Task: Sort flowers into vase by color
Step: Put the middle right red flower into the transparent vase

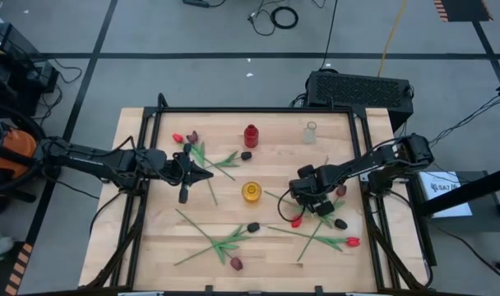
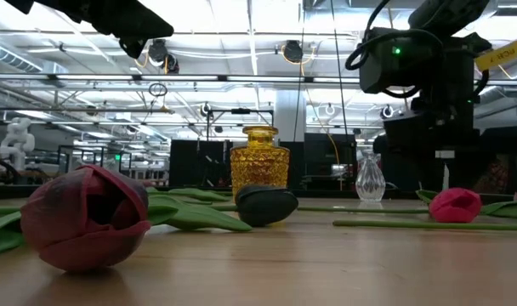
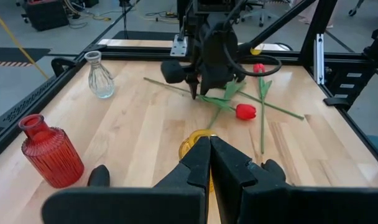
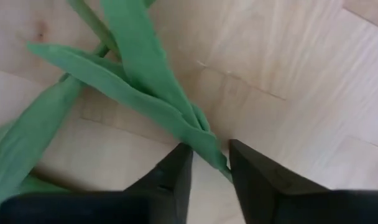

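Green stem (image 4: 204, 140) — between right fingers (image 4: 176, 171) | not yet clamped | left fingers (image 3: 198, 165) clenched

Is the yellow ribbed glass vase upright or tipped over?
Upright: the yellow ribbed glass vase stands on its base in the low view, mouth up.

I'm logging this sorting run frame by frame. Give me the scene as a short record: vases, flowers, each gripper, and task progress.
vases: red vase, clear vase and yellow vase stand upright on the table
flowers: all lie flat on the wood, none in a vase
right gripper: down over the stem and leaves of a red tulip, fingers on either side of the green stem, still a small gap
left gripper: shut, empty, held above the table left of the yellow vase
progress: no flower sorted yet
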`<state>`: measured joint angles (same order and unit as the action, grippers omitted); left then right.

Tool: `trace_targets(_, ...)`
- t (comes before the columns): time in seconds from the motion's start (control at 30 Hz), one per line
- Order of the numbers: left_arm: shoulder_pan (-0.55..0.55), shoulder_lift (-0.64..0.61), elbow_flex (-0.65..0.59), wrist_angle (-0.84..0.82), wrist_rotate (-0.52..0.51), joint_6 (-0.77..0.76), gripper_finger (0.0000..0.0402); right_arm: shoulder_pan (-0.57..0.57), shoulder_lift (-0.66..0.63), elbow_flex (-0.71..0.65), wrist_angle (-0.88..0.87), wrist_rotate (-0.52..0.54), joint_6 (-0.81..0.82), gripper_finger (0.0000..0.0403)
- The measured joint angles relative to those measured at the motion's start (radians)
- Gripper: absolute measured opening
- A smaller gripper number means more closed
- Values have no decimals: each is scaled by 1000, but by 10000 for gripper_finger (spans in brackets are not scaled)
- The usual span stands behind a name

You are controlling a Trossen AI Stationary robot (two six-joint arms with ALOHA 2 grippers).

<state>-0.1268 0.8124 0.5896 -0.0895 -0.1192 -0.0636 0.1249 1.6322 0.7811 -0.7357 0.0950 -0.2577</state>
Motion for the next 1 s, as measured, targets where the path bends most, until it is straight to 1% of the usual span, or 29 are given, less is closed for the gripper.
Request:
trace_targets(0.17, 0, 0, 0, 0, 0, 0, 16, 0, -41, -8, 8, -8, -13, 20)
trace_targets(0.2, 0, 0, 0, 1, 0, 0, 16, 0, -52, -8, 8, -8, -9, 12)
trace_targets(0.33, 0, 0, 0, 1, 0, 0, 16, 9, -99, -12, 13, 25, 11, 11)
trace_targets(0.47, 0, 0, 0, 2, -17, 1, 16, 28, -160, 2, 2, 15, 43, 4)
trace_targets(0.6, 1, 0, 0, 4, -35, 1, 16, 27, -230, 52, -38, 16, 120, 3)
trace_targets(0.73, 1, 0, 0, 8, -38, 1, 16, 29, -315, 107, -26, 10, 205, 2)
trace_targets(0.83, 1, 0, 0, 20, -38, 1, 16, 28, -392, 132, 62, -5, 243, 1)
trace_targets(0.93, 1, 1, 0, 58, -39, 1, 16, 28, -480, 125, 233, -49, 226, 1)
trace_targets(1.0, 1, 7, 0, 96, -39, 1, 16, 29, -535, 112, 342, -48, 215, 1)
